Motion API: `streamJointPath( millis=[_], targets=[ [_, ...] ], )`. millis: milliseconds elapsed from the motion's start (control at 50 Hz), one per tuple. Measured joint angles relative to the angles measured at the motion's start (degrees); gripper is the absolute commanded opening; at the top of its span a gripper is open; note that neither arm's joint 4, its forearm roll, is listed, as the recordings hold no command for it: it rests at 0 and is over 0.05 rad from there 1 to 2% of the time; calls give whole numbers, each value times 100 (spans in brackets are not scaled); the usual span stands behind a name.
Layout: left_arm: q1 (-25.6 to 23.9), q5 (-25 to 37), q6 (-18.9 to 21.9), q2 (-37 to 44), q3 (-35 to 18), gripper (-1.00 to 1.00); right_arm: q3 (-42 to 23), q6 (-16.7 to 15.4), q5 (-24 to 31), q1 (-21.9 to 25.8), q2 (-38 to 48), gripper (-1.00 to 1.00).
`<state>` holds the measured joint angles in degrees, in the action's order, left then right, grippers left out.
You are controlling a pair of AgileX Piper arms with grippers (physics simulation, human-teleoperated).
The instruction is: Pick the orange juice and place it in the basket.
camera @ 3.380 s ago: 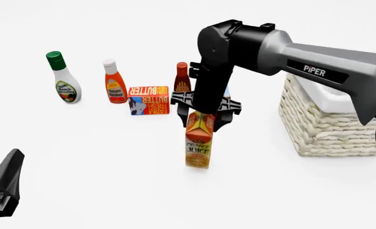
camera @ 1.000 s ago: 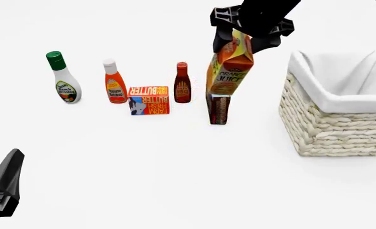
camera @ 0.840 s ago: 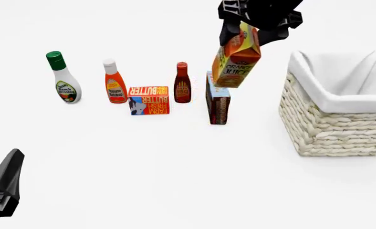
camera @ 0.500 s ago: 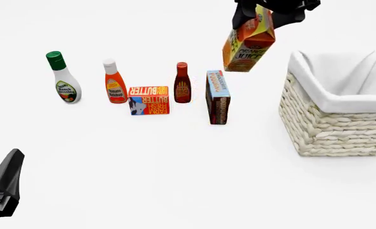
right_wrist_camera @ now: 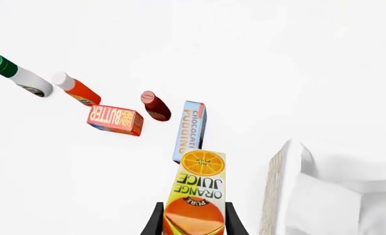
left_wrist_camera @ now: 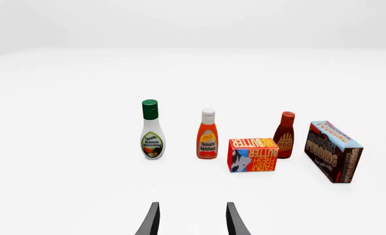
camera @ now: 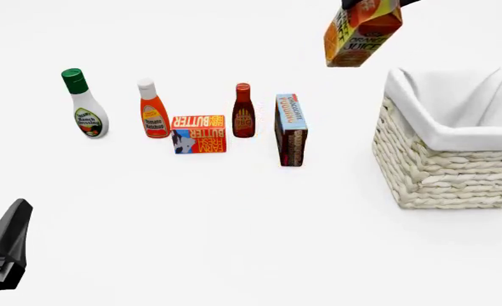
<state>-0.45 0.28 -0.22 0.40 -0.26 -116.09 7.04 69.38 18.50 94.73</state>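
Table point(camera: 234, 229) plain white (room too); right claw point(right_wrist_camera: 193, 220) clamps orange juice point(right_wrist_camera: 198, 196), left claw point(left_wrist_camera: 191, 220) parted.

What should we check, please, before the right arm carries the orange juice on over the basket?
1. Grip: the right hand has a finger on each side of the orange juice carton: ok.
2. Height: in the front view the carton's base shows above the basket rim: ok.
3. Carton over the opening: it hangs short of the basket's near-left rim, not above the cloth lining: not ok.
4. Basket interior free: only part of the lining shows: cannot tell.
5. Chocolate pudding box stands on the table, apart from the carton: ok.
6. Left hand open, low, away from the groceries: ok.
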Motion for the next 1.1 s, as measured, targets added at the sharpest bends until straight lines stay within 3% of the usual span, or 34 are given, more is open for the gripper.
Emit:
streamJointPath(
  millis=[540, 1100],
  targets=[
    [0, 0, 0, 0, 0, 100, -140, -482, 0, -575, -272, -100],
    [0, 0, 0, 0, 0, 100, 259, -811, 0, -1392, -713, -100]
  ],
)
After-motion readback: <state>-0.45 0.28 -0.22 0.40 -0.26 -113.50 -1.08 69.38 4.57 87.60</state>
